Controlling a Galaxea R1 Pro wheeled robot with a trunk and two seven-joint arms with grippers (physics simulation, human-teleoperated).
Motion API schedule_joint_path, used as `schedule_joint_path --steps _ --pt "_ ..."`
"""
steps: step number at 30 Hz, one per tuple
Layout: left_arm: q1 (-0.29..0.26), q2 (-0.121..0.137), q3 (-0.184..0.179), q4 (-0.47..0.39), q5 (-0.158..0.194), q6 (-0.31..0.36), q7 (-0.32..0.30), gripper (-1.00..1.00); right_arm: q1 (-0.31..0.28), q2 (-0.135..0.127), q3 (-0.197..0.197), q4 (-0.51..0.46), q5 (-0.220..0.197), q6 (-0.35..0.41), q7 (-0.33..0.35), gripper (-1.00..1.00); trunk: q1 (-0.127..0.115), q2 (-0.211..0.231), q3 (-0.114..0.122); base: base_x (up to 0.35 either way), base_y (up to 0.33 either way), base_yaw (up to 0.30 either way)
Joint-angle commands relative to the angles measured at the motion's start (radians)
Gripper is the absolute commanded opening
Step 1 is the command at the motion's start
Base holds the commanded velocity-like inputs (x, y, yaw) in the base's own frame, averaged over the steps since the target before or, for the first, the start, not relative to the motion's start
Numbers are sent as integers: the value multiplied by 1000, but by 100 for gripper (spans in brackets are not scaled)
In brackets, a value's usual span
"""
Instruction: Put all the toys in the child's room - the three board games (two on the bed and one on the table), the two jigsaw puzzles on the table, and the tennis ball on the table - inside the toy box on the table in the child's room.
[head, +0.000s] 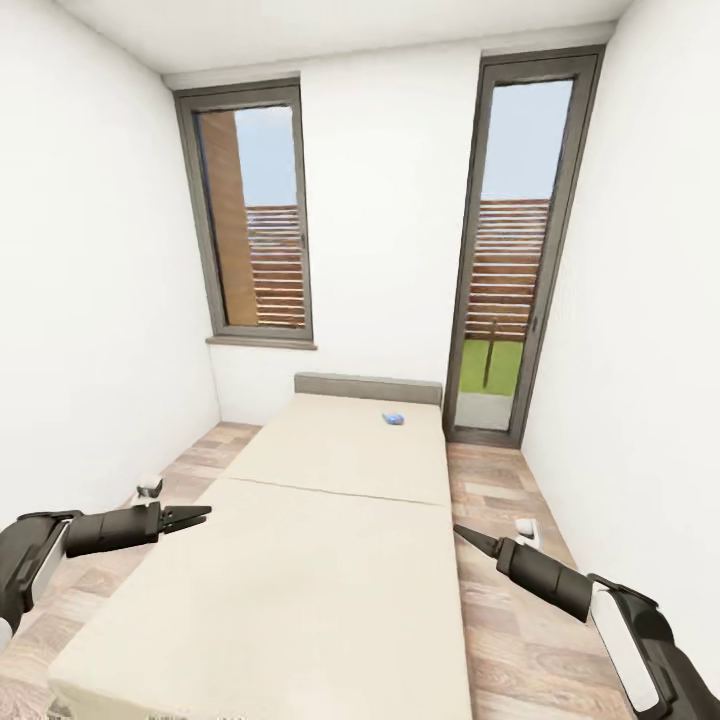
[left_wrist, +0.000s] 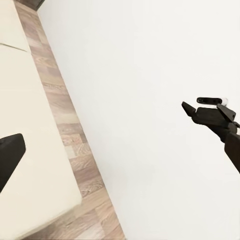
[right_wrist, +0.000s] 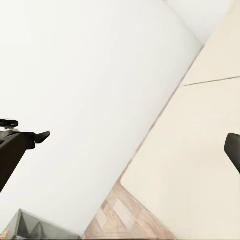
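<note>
— What lay nearest, and how were the grippers?

— The left gripper (head: 190, 517) hung at eight o'clock over the near left edge of the bed (head: 300, 580), its jaws spread apart and empty in the left wrist view (left_wrist: 107, 150). The right gripper (head: 470, 538) hung at four o'clock past the bed's right edge; in the right wrist view (right_wrist: 140, 145) its fingers also stood wide apart, holding nothing.

— Room to move?

— A strip of wood-plank floor (head: 500, 600) ran along each side of the cream mattress, between it and the white walls (head: 90, 330).

— And farther off?

— Past the seam, at twelve o'clock near the headboard (head: 367, 387), sat a small blue object (head: 393, 418), too small to identify. Beyond were a window (head: 250, 215) and a tall glass door (head: 510, 250). No writing could be read.
</note>
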Motion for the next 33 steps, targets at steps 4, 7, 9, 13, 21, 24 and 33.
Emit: schedule_joint_path --steps 4,7,9,13,21,24,33 --pt "-1 0 0 0 0 11 -3 100 0 0 -1 0 -4 6 1 100 0 -1 0 0 -247 291" --pt "-1 0 0 0 0 11 -4 100 0 0 -1 0 -4 6 1 100 0 -1 0 0 -190 291" --pt "-1 0 0 0 0 11 -4 100 0 0 -1 0 -4 6 2 100 0 -1 0 0 -70 291" --pt "-1 1 0 0 0 11 -4 100 0 0 -1 0 -4 6 2 100 0 -1 0 0 -28 291" --pt "-1 0 0 0 0 11 -5 100 0 -1 -1 0 -4 7 3 100 0 -1 0 0 -5 291" --pt "2 0 0 0 0 11 -6 100 0 -2 0 0 -5 8 4 100 0 -1 0 0 -1 291" --pt "30 8 4 0 5 8 -17 100 0 -2 1 0 -5 9 4 100 0 -1 0 0 0 291"
